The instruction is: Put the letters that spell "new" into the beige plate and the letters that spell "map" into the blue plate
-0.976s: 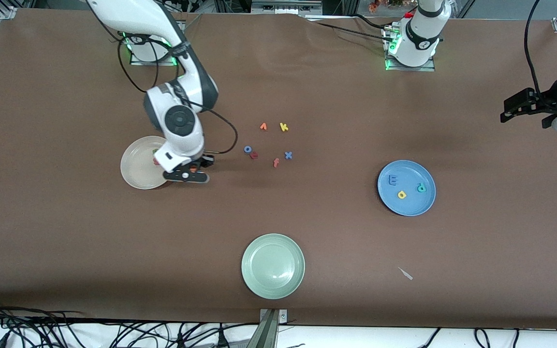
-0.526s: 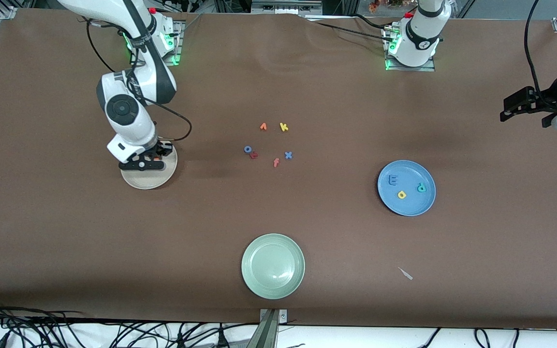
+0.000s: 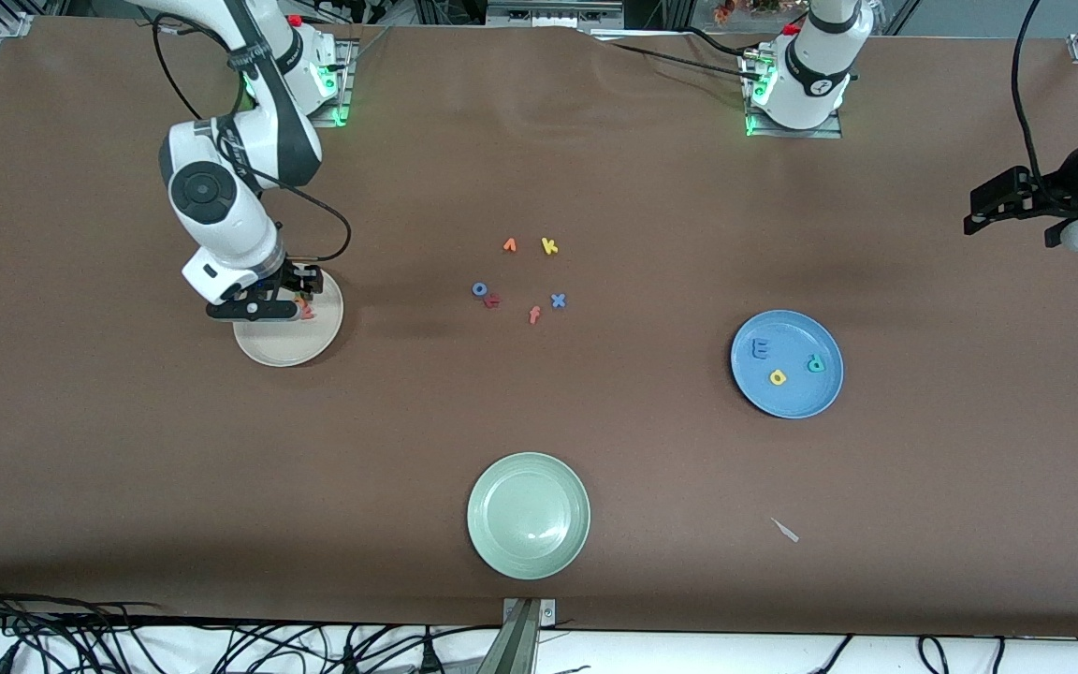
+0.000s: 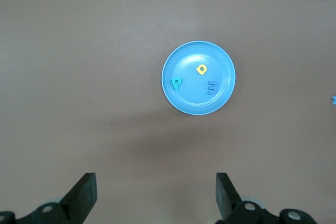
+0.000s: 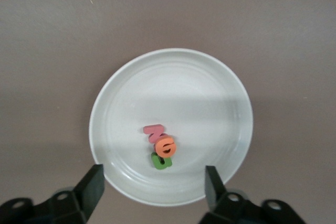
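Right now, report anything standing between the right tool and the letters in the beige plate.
Nothing visible does. The right tool hangs open over the beige plate. The pinkish w, orange e and green n lie bunched in it, uncovered, straight below the tool.

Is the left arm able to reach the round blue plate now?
Probably yes. The left pincer hangs open, high above the table and holding nothing, and the round blue plate lies uncovered in its wrist view, with nothing between them.
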`<action>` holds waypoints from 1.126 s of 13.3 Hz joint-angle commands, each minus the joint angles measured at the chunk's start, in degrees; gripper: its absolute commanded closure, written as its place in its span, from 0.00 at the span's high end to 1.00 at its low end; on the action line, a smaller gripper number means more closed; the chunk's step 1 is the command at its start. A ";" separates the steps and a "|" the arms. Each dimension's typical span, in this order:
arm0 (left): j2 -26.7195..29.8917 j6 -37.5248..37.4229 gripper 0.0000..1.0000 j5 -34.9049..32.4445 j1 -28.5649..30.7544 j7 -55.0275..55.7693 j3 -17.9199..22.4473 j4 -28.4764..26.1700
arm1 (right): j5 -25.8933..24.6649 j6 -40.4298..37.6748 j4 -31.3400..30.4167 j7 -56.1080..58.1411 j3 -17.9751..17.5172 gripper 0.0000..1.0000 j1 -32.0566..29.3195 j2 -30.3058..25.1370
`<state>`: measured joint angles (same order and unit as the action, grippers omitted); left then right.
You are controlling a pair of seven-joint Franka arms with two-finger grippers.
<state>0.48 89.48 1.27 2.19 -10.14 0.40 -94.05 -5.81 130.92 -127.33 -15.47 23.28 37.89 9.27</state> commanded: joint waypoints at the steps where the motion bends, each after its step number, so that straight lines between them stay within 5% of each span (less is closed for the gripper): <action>1: 0.05 -1.33 1.00 1.55 0.19 -1.20 0.13 1.15 | 0.62 -12.32 10.13 0.88 -0.16 0.99 0.34 -0.92; 8: -0.04 -1.33 1.00 1.55 0.71 -1.20 0.39 1.76 | 3.17 -23.60 24.91 7.46 -0.42 1.00 -0.79 -2.95; 11: -0.04 -1.33 1.00 1.55 0.45 -0.41 0.13 1.76 | 4.31 -29.99 29.22 10.00 -15.85 1.00 -18.77 -4.88; 15: -0.04 -1.33 1.00 1.55 0.45 -0.41 0.13 1.76 | 4.49 -35.99 32.66 15.53 -19.41 1.00 -26.55 -6.02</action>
<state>0.48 89.35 1.27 2.53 -10.14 0.51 -93.42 -2.52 97.48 -95.96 -3.20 5.94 14.63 3.80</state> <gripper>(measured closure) 0.000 0.000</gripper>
